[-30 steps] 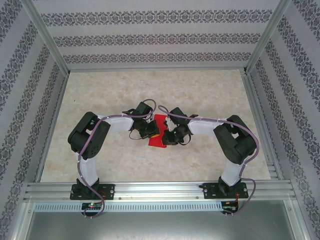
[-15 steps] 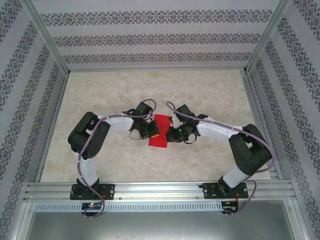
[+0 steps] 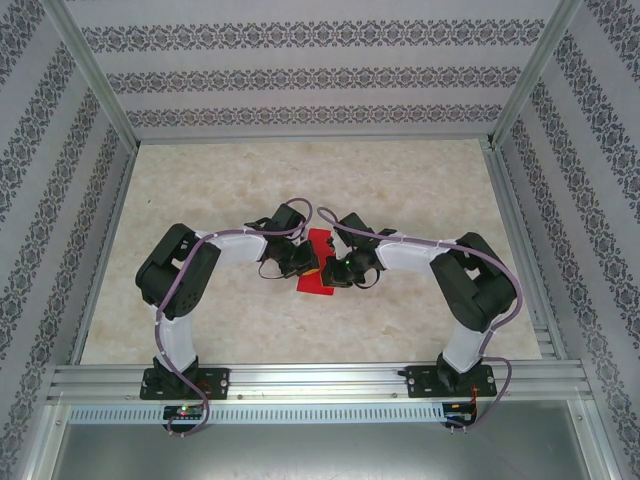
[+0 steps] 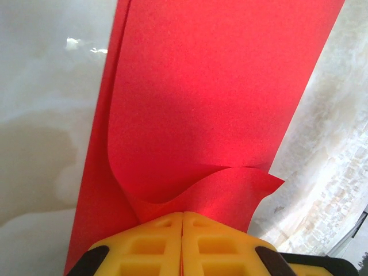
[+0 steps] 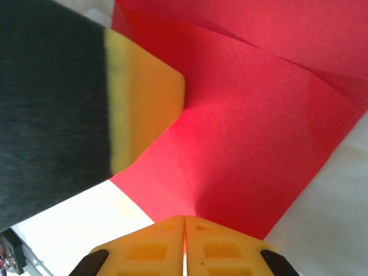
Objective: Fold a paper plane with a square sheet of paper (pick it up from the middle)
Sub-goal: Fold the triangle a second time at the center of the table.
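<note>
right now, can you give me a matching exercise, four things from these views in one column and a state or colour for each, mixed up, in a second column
Column one:
1. left pincer
2. right pincer
3. square sheet of paper
4. table

Column two:
A. pale and marbled
B. shut over the paper's edge, facing the other pincer
C. red, folded over in layers
D. shut on a curled flap of the paper

Pairs: 1-D, 2-B, 3-C, 4-A

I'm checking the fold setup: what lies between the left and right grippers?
The red square sheet of paper, partly folded, fills the stretch between the left gripper and the right gripper, seen in the top external view; only the left one pinches it.
</note>
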### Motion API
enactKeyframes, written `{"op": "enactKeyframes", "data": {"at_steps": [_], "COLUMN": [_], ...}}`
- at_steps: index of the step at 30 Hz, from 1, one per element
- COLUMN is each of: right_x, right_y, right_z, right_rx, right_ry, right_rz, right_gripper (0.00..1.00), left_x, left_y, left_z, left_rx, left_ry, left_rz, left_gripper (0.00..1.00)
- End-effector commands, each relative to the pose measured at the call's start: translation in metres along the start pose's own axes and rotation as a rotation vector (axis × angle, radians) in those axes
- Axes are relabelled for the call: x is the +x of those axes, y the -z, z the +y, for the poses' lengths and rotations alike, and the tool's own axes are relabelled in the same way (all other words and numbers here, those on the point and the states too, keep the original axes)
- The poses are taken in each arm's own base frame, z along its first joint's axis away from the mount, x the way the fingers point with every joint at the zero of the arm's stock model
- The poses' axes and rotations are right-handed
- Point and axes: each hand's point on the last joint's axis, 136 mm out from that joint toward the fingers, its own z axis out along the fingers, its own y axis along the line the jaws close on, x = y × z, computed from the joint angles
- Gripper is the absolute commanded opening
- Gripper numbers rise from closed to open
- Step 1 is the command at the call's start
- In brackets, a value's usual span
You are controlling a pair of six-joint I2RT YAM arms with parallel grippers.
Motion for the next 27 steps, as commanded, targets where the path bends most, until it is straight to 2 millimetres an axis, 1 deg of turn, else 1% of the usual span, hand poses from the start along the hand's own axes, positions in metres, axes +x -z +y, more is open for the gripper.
{"op": "enactKeyframes", "data": {"at_steps": [1, 5, 8, 12, 16, 20, 24, 27], "right_x": [-0.002, 0.006, 0.009, 0.008, 0.006, 0.006, 0.007, 0.008], "right_y": [-0.006, -0.01, -0.01, -0.01, -0.01, -0.01, -0.01, -0.011], "right_z": [-0.005, -0.014, -0.017, -0.018, -0.017, -0.016, -0.016, -0.016], "right_rx": [0.015, 0.037, 0.041, 0.038, 0.024, 0.015, 0.009, 0.007], "right_ry": [-0.009, -0.021, -0.025, -0.034, -0.037, -0.038, -0.038, -0.037], "right_rz": [0.001, 0.025, 0.032, 0.029, 0.022, 0.021, 0.025, 0.027], "right_gripper": [0.08, 0.06, 0.05, 0.04, 0.04, 0.04, 0.03, 0.03], "left_x": [0.008, 0.001, 0.0, 0.008, 0.017, 0.026, 0.028, 0.028], "left_y": [0.001, 0.015, 0.023, 0.024, 0.017, 0.009, -0.001, -0.008], "left_z": [0.023, -0.001, -0.016, -0.032, -0.031, -0.032, -0.032, -0.024], "left_rx": [-0.095, -0.023, 0.032, 0.139, 0.173, 0.172, 0.171, 0.147], "left_ry": [0.028, -0.032, -0.068, -0.086, -0.08, -0.091, -0.083, -0.067], "left_rz": [-0.006, -0.043, -0.06, -0.039, -0.011, 0.014, 0.03, 0.037], "left_gripper": [0.1, 0.11, 0.11, 0.12, 0.12, 0.12, 0.12, 0.11]}}
